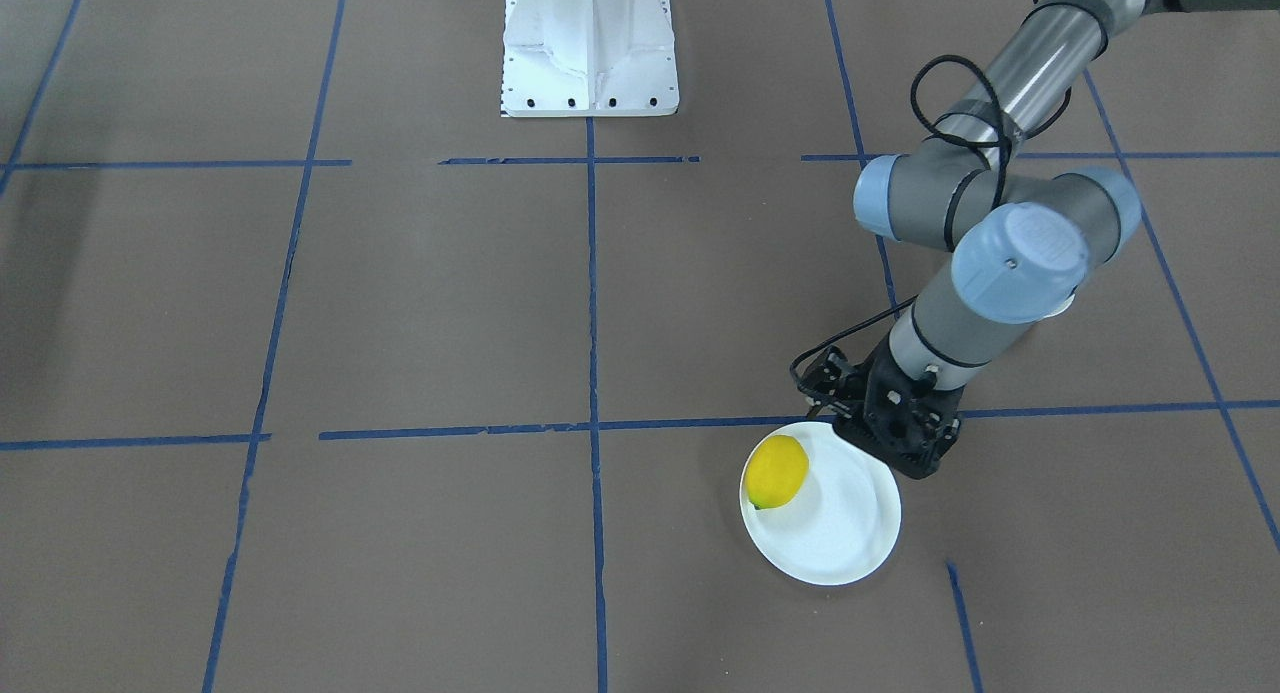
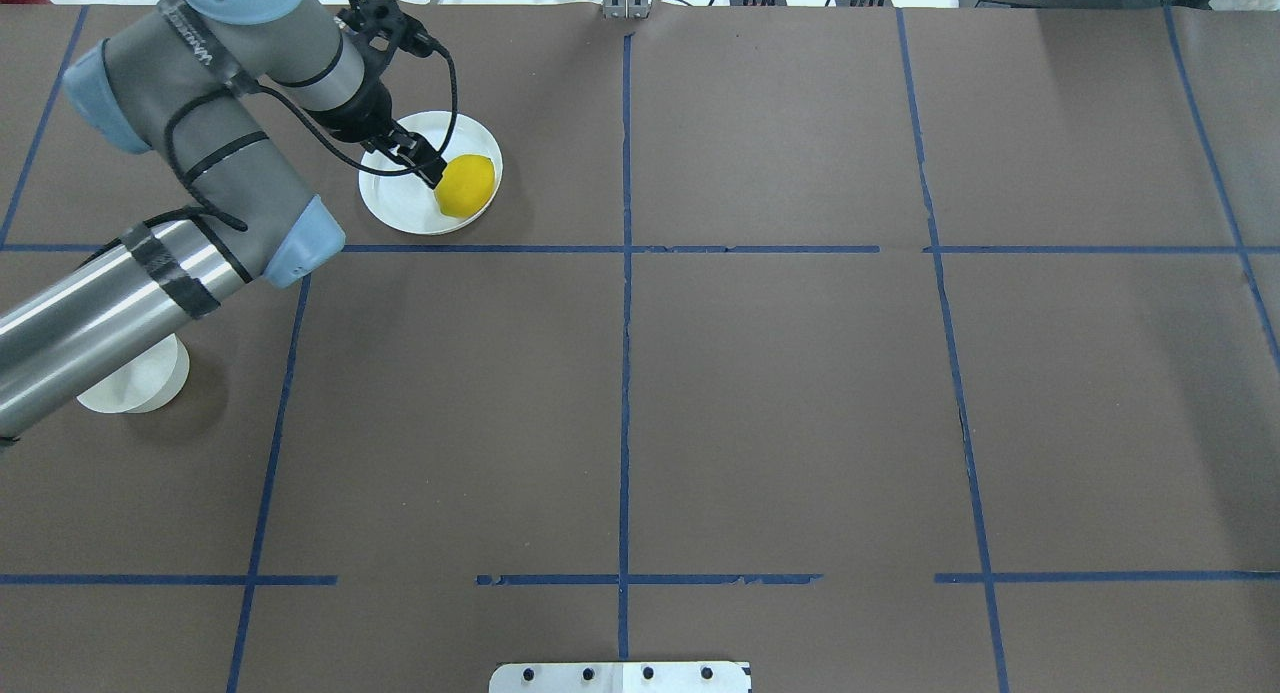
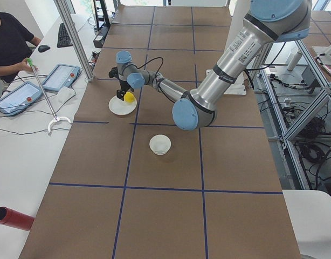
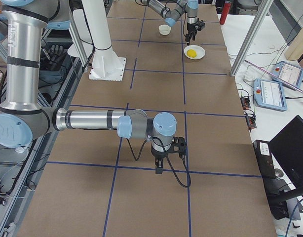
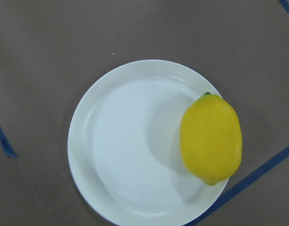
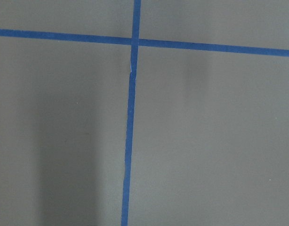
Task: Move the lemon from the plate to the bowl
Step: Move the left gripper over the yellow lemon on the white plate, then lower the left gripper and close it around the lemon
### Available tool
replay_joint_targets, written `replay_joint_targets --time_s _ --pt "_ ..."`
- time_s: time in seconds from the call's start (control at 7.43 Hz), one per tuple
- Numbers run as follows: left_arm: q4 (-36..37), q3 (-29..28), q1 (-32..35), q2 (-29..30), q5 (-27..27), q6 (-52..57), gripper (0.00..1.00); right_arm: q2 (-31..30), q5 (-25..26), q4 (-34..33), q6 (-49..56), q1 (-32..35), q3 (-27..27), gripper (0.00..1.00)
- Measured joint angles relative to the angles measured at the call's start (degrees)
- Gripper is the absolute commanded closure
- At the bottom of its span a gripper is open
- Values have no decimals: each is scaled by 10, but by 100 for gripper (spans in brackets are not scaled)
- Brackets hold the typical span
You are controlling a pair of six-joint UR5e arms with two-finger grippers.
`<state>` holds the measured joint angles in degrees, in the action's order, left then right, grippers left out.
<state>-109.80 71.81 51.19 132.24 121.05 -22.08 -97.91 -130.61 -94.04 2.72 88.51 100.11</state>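
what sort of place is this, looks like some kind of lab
Most likely a robotics lab: a brown table gridded with blue tape, teach pendants on a side desk, and aluminium frame posts.

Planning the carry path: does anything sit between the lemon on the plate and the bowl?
Nothing visible does. Only the table surface lies between the plate with the lemon and the bowl; the left arm passes above the bowl.

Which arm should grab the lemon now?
Left. The left gripper hangs over the plate, right beside the lemon, and the bowl sits on its side; the right gripper is far from both.
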Motion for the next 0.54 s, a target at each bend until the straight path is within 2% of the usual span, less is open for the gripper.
replay_joint_targets --time_s 0.27,0.54 --pt "-12 -39 -7 27 -6 -12 0 0 0 0 0 0 0 0" --pt "-54 -82 -14 42 -7 -37 0 0 0 0 0 0 0 0"
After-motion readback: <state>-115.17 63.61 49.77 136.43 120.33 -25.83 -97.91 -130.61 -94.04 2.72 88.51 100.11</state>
